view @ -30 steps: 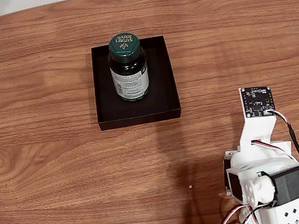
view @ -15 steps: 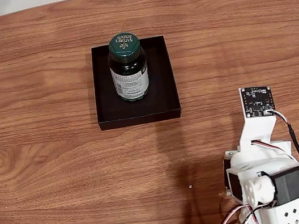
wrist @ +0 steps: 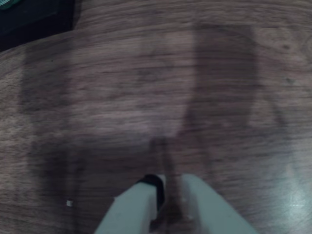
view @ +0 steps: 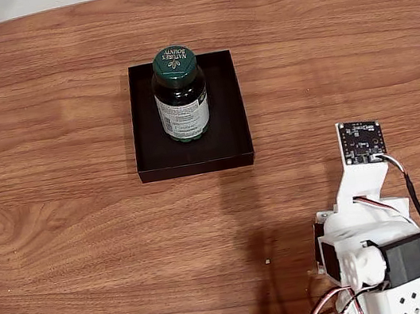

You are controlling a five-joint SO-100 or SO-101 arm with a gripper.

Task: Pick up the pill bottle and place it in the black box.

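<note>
So from where I'm standing, the job looks pretty much done. The pill bottle is standing upright inside the black box, a bit toward the far side and roughly centred left to right in the fixed view. You can read the printing on the dark green screw cap and see the white label wrapped round the dark glass body.

The arm is folded up near the bottom right of that view, well apart from the box. In the wrist view the gripper is looking down at bare wood, and its two pale fingers are drawn close together with only a thin slit between them — nothing in there. Top left of that view there's a dark corner, which I'd guess is the edge of the box, though it's blurry.

My read: the placing step is finished and the arm is parked. There's no next move I can see being called for, except maybe settling into rest — if anything, just keep clear of the bottle so it doesn't get knocked, since a tall narrow bottle on a flat tray floor could tip.

Materials-wise: the table is brown wood-grain with long wavy streaks and a slight sheen. The box is matte, square and shallow with low walls. The arm is white plastic with black servo blocks, loose wires, and a small black circuit board on top.
</note>
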